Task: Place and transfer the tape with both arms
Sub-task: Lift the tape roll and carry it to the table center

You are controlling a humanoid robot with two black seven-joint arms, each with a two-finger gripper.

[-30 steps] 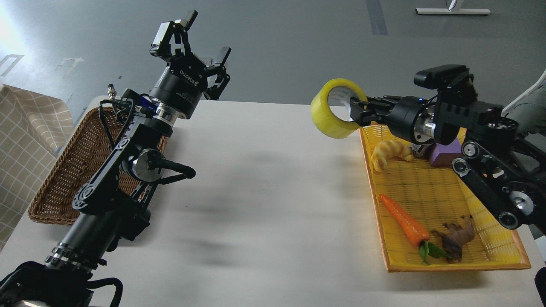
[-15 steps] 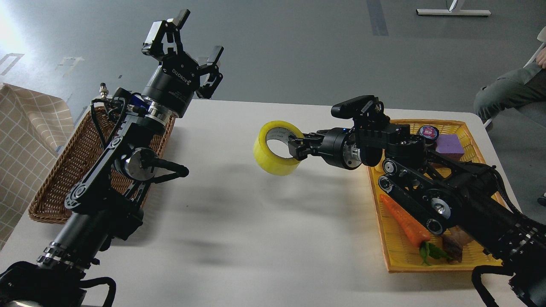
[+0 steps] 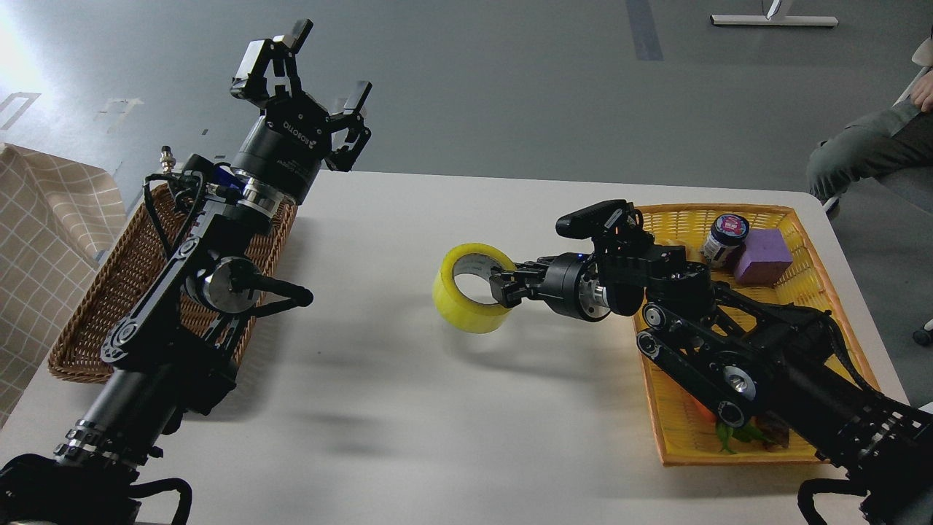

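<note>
Pale counter (image 3: 408, 408) on grey floor w/ tape marks. Right pincer (image 3: 503, 286) clamped on tape (image 3: 470, 289) rim, roll low over counter centre, left of yellow tray (image 3: 838, 321). Left pincer (image 3: 299, 65) raised, fingers spread apart, above wicker basket (image 3: 102, 306). Checked cloth (image 3: 44, 240) far left; seated person's leg (image 3: 867, 146) far right.

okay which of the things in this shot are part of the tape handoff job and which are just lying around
Part of the job: tape, right gripper gripping it, left gripper open and raised.

Lying about: wicker basket, yellow tray, jar, purple block, checked cloth.
</note>
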